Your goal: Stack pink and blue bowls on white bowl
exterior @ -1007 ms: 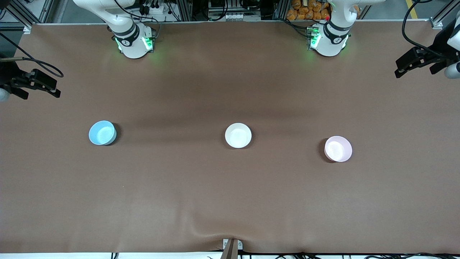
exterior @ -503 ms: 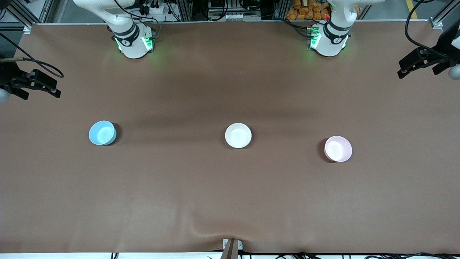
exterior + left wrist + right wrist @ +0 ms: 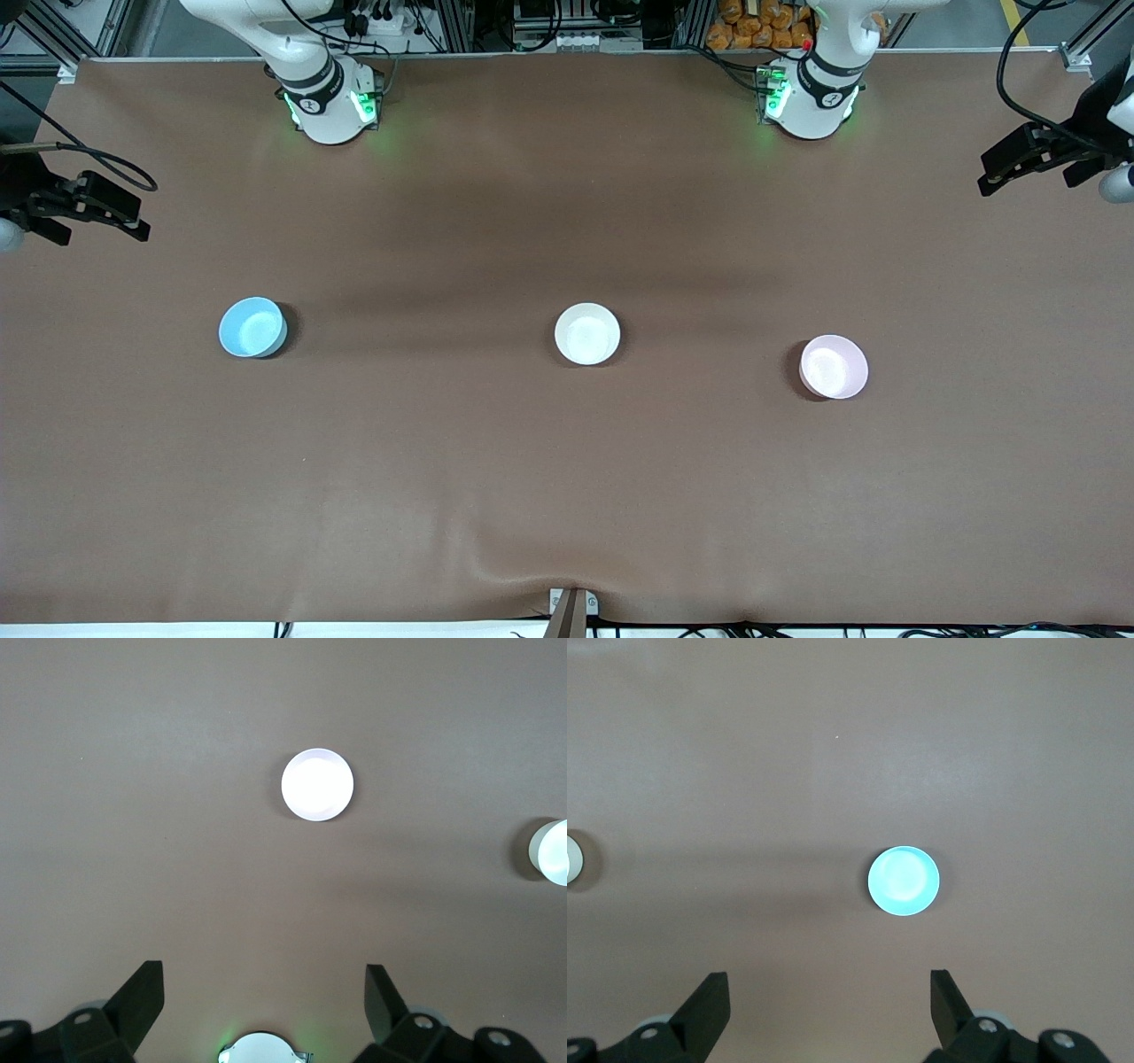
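white bowl (image 3: 587, 333) between blue bowl (image 3: 252, 327) and pink bowl (image 3: 834, 366); left gripper (image 3: 265, 999) and right gripper (image 3: 829, 1005) high above the table (image 3: 567, 496), fingers apart.

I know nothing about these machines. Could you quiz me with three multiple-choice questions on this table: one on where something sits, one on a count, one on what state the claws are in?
1. Which small round plastic bowl sits between the other two?
A. the pale pink bowl
B. the plain white bowl
C. the sky-blue bowl

2. How many bowls stand on the brown table?
A. two
B. three
C. four

3. What are the two grippers doing?
A. both open, holding nothing
B. both shut on bowls
C. one holds the pink bowl

Answers:
1. B: the white bowl lies mid-table, the blue bowl toward the right arm's end and the pink bowl toward the left arm's end.
2. B: three separate bowls, none stacked, on the table.
3. A: the left gripper and right gripper show spread fingers high above the table, nothing between them.
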